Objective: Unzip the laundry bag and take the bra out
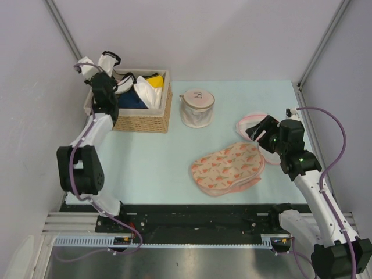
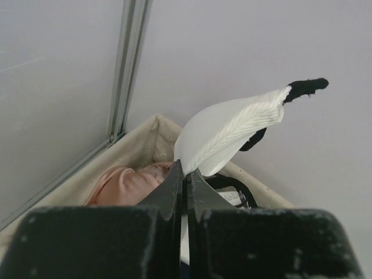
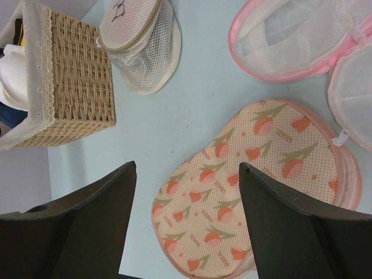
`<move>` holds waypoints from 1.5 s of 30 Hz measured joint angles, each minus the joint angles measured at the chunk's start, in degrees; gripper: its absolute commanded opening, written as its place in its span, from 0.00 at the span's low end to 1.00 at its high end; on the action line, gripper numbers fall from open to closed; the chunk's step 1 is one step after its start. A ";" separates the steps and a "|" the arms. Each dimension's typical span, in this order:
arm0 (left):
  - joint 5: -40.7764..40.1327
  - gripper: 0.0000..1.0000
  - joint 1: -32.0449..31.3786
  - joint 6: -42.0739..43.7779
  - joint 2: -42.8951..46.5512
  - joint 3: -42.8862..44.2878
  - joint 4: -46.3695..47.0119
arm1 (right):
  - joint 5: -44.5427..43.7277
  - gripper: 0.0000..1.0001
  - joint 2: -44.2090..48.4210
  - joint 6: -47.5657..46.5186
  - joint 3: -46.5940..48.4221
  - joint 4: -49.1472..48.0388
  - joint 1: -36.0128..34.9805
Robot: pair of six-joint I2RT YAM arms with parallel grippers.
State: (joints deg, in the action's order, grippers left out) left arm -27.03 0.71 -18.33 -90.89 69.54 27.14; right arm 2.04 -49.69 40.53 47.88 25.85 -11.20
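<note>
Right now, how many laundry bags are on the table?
3: the patterned laundry bag at centre, a cylindrical mesh bag beside the wicker basket, a pink-rimmed mesh bag partly behind the right arm. Basket contents unclear.

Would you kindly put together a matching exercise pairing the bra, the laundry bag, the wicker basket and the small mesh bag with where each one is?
1 bra
2 laundry bag
3 wicker basket
4 small mesh bag

A lying flat on the table
B pinched in the left fingers, raised
C far left corner, garments inside
D standing upright beside the basket

Pairs: 1-B, 2-A, 3-C, 4-D
</note>
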 measured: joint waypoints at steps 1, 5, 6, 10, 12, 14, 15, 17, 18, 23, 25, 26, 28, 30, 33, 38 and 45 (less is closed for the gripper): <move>-0.02 0.00 0.00 0.17 -2.67 2.14 -0.48 | -0.02 0.75 0.00 0.00 0.00 0.00 0.00; 0.07 0.00 0.00 0.24 -8.98 5.64 -0.87 | -0.52 0.75 0.00 -0.02 -0.02 0.20 0.02; 0.04 0.00 0.00 0.13 -10.10 5.64 -1.22 | -0.63 0.75 0.00 -0.02 -0.02 0.26 0.02; 0.48 0.00 0.00 -0.79 -15.41 5.75 -2.51 | -0.96 0.75 0.00 -0.04 -0.09 0.46 0.07; 0.57 0.01 0.00 -1.14 -19.30 7.58 -4.66 | -1.09 0.75 0.00 -0.04 -0.13 0.55 0.22; 0.61 0.00 0.11 -1.29 -22.91 9.99 -6.84 | -1.62 0.75 0.00 -0.04 -0.13 0.79 0.39; 0.61 0.00 0.17 -1.40 -23.87 10.40 -7.63 | -1.84 0.75 0.00 -0.04 -0.13 1.03 0.48; 0.70 0.00 0.28 -1.64 -24.28 10.47 -8.83 | -2.25 0.75 0.02 -0.04 -0.13 1.64 0.57; 0.85 0.00 0.35 -1.64 -24.20 10.47 -9.11 | -2.40 0.75 0.02 -0.04 -0.13 1.86 0.61; 2.12 0.15 0.42 -1.55 -21.70 10.47 -11.26 | -2.86 0.75 0.04 -0.04 -0.17 2.64 0.72; 2.58 0.47 0.37 -1.29 -18.80 9.55 -12.20 | -2.86 0.75 0.09 -0.04 -0.20 2.67 0.72; 3.02 0.54 0.37 -1.22 -16.98 8.81 -12.63 | -2.86 0.75 0.11 -0.04 -0.20 2.64 0.72; 3.65 0.68 0.26 -1.22 -13.14 7.63 -13.68 | -2.80 0.75 0.15 -0.04 -0.22 2.58 0.72; 3.82 0.70 0.09 -0.92 -9.38 6.54 -14.21 | -2.73 0.75 0.15 -0.04 -0.31 2.54 0.72; 3.82 0.71 0.02 -1.09 -2.12 3.17 -14.58 | -2.03 0.75 0.15 -0.04 -0.63 2.51 0.68; 5.77 0.82 0.07 -0.57 7.82 -1.29 -14.03 | -1.53 0.75 0.79 -0.02 -1.20 2.62 0.52; 13.27 0.90 -2.23 3.19 -2.19 14.73 -18.49 | -1.57 0.75 2.40 0.09 -1.88 2.62 0.26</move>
State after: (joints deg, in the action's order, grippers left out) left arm -13.76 -1.52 -15.14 -93.08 84.27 8.64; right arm 0.47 -47.29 40.62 46.00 28.47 -10.94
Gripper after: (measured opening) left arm 0.891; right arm 0.751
